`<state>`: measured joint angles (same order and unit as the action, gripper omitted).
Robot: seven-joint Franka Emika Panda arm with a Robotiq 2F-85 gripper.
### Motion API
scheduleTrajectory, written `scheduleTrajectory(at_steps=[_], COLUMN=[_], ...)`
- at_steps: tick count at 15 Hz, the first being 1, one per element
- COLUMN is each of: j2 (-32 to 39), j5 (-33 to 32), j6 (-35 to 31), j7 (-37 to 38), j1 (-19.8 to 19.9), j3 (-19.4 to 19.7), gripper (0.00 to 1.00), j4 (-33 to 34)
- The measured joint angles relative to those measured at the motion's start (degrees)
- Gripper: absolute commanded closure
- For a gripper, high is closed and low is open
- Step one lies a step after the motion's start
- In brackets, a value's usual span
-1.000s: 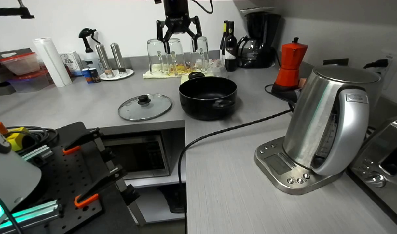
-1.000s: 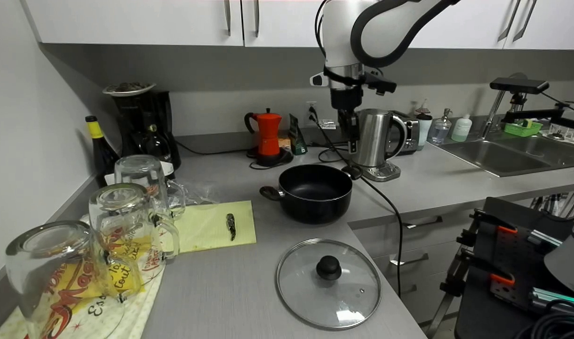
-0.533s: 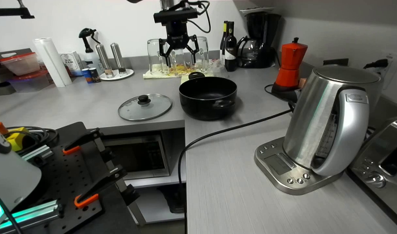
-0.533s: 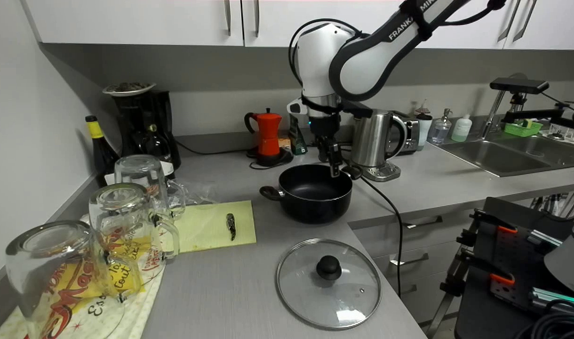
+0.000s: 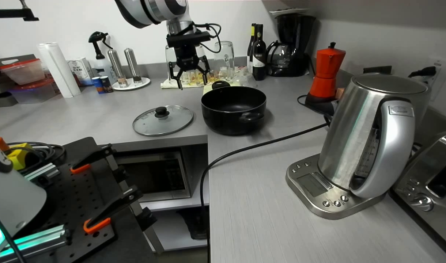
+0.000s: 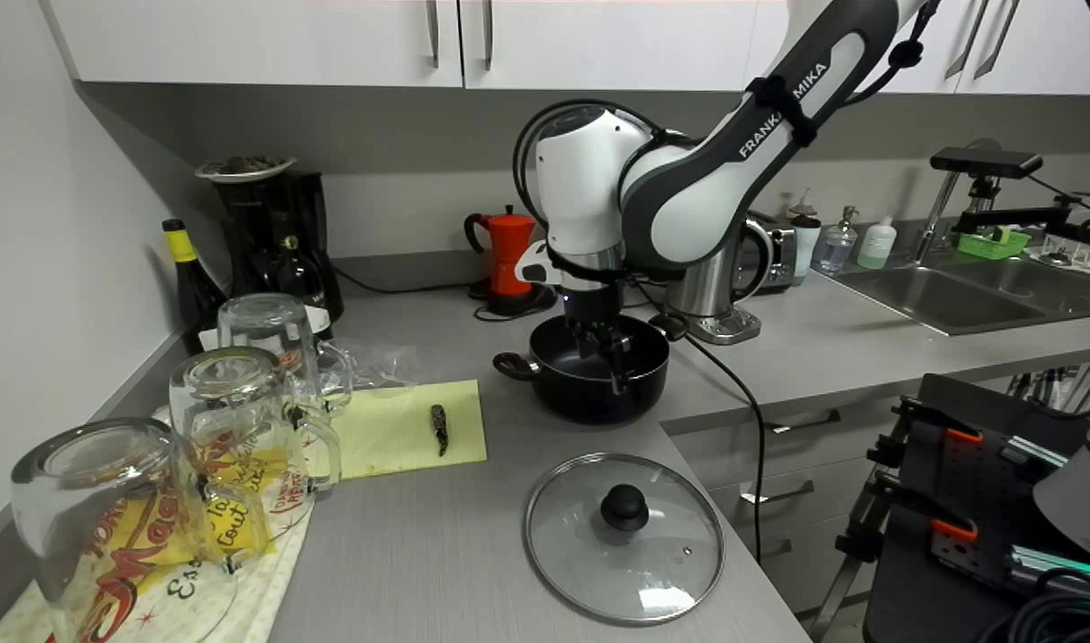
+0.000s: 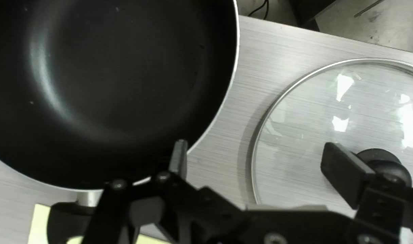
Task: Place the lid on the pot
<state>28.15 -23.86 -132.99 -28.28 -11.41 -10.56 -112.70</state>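
Fingers wide apart; beyond them, the black pot beside the glass lid.

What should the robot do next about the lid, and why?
Probably ease the open gripper sideways until its fingers straddle the black knob: the lid lies on the counter beside the pot, and in the wrist view the knob sits beyond one finger, not between both.

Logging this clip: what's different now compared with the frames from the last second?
The end effector has come down and moved toward the lid, as both exterior views show. It stays open; nothing was taken hold of or let go. The lid and the pot have stayed where they were, the pot uncovered.
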Motion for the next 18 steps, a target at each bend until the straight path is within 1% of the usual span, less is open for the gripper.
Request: scheduleTrajectory(at_steps=[3, 6, 12, 18], j2=[1.7, 2.7, 3.5, 3.6], j5=[-1.9, -2.7, -2.8, -2.7], j6=[-1.7, -3.5, -7.3, -7.9], j7=[-1.2, -3.1, -6.7, -9.0], j1=[-1.5, -2.2, -2.4, -2.4], j3=[-0.9, -1.9, -3.6, -5.3], gripper=[0.0, 0.0, 0.0, 0.0], j4=[-0.4, -1.3, -4.7, -8.4])
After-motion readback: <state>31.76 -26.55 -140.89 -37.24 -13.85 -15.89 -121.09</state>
